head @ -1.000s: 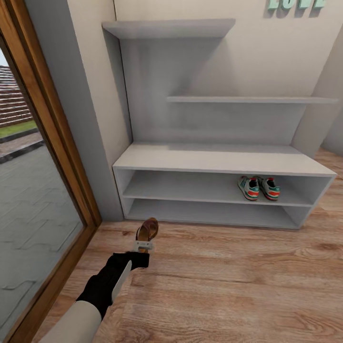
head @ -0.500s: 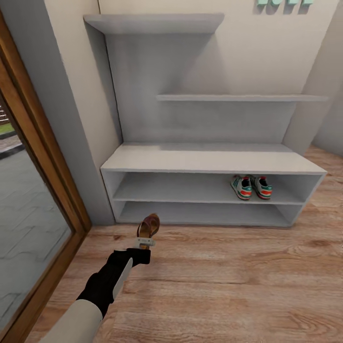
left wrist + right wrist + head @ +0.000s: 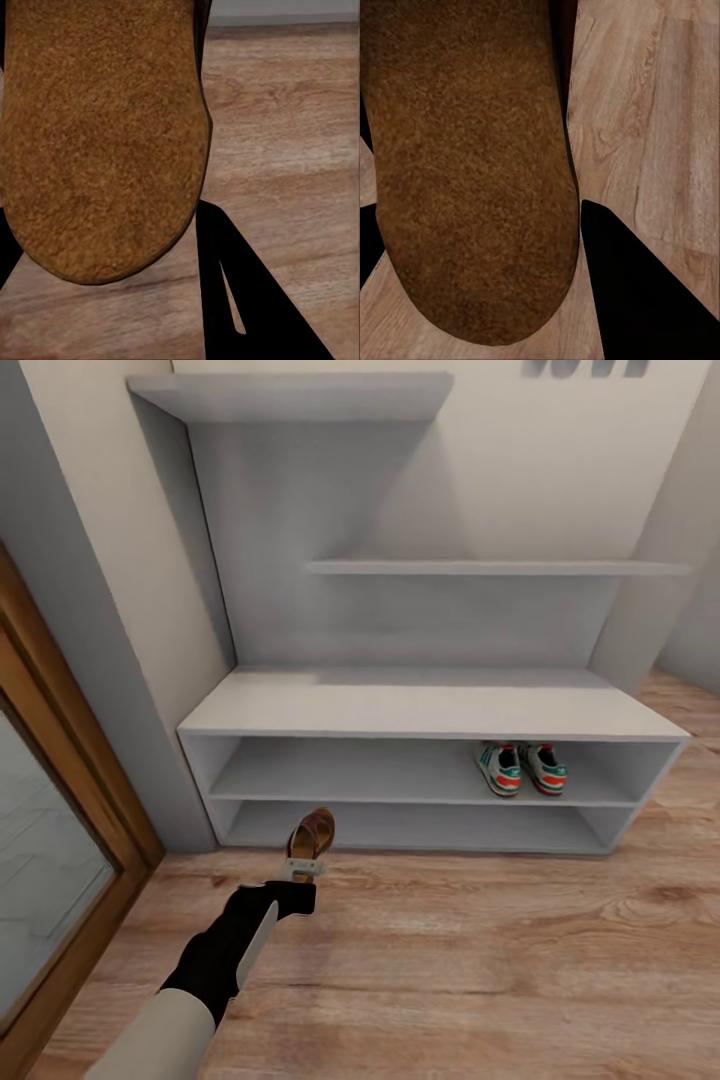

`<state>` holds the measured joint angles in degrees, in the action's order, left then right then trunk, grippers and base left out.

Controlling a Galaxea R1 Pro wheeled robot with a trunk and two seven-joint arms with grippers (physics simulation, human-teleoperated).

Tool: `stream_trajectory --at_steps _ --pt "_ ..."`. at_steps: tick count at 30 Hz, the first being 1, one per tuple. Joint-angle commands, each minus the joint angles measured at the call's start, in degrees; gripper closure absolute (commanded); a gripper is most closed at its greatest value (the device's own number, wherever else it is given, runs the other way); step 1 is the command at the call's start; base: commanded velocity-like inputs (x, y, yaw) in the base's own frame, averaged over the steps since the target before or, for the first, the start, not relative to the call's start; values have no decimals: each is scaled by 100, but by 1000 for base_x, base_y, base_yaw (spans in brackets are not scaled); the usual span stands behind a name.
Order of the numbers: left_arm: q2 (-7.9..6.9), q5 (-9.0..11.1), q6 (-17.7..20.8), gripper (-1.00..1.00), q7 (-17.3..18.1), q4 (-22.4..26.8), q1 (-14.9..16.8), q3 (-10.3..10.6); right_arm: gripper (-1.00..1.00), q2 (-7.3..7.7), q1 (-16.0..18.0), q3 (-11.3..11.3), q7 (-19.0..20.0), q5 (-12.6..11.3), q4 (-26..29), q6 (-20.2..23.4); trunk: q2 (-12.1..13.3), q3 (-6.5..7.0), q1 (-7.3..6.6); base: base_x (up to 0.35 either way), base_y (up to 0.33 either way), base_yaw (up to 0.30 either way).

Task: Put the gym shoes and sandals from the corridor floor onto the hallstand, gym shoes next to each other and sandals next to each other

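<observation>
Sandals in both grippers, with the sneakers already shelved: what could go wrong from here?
1. The left gripper pinches its sandal by one end, so it may swing or slip while being lifted onto the hallstand.
2. The gym shoes sit on the upper open shelf; a sandal pushed in there could knock them apart.
3. The right-held sandal might land far from its partner.

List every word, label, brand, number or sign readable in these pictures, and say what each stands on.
Wall lettering: mint-green letters on the cream wall above the hallstand, cut off by the head view's top edge; unreadable.
Gym shoes on the upper open shelf: no legible brand or label; too small to tell.
Sandal in the left gripper: no marking seen.
Sandal sole in the right wrist view: plain brown, no text.
</observation>
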<state>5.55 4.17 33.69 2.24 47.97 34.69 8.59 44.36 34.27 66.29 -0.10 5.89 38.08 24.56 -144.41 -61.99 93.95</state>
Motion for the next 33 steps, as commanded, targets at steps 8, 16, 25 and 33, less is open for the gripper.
stream_trajectory --at_steps 8,16,25,33 --pt "5 23 53 100 -4 231 3 3 100 -4 10 16 19 44 7 31 -2 -5 2 85 -9 0" --pt "-2 23 304 100 -4 575 3 3 100 -4 10 16 19 44 7 31 -2 -5 2 156 0 0" --pt "-2 22 322 100 -4 616 3 3 100 -1 10 16 19 44 7 31 -2 -5 2 121 0 0" --pt "7 23 322 100 -4 608 2 3 100 -4 10 16 19 44 7 31 -2 -5 2 337 0 0"
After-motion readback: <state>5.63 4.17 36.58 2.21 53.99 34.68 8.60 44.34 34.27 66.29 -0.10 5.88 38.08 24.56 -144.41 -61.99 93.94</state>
